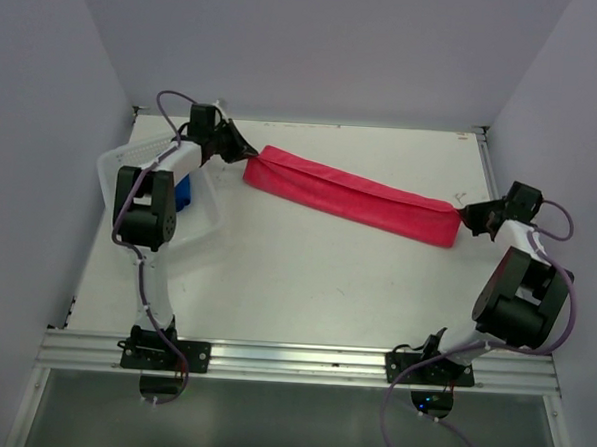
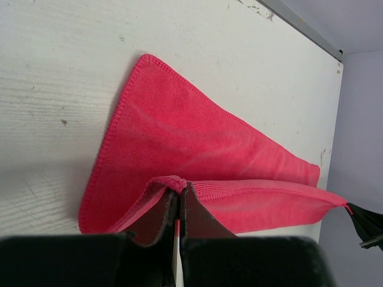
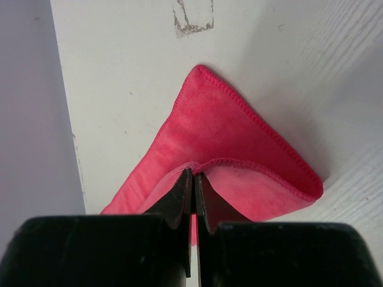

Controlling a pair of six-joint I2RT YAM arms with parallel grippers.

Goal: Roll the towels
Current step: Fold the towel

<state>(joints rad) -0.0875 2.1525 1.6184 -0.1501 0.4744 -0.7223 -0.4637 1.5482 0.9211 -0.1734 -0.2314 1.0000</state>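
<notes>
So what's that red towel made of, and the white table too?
The pink-red towel looks like soft, fuzzy cloth, maybe microfibre: it has a matte nap and a stitched edge. The table looks like white-painted wood, with faint grain lines and scuffs, though it could be laminate.

White table (image 1: 306,274) bears pink towel (image 1: 350,196) — and basket (image 1: 211,211).

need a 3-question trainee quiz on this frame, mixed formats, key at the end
1. True or false: the left gripper and right gripper are each shut on an end of the pink-red towel.
2. Where is the blue towel? A) in the white basket B) spread on the table C) hanging off the edge
3. Short answer: is the pink-red towel rolled yet?
Key: 1 true; 2 A; 3 no, it is a long folded strip.
</notes>
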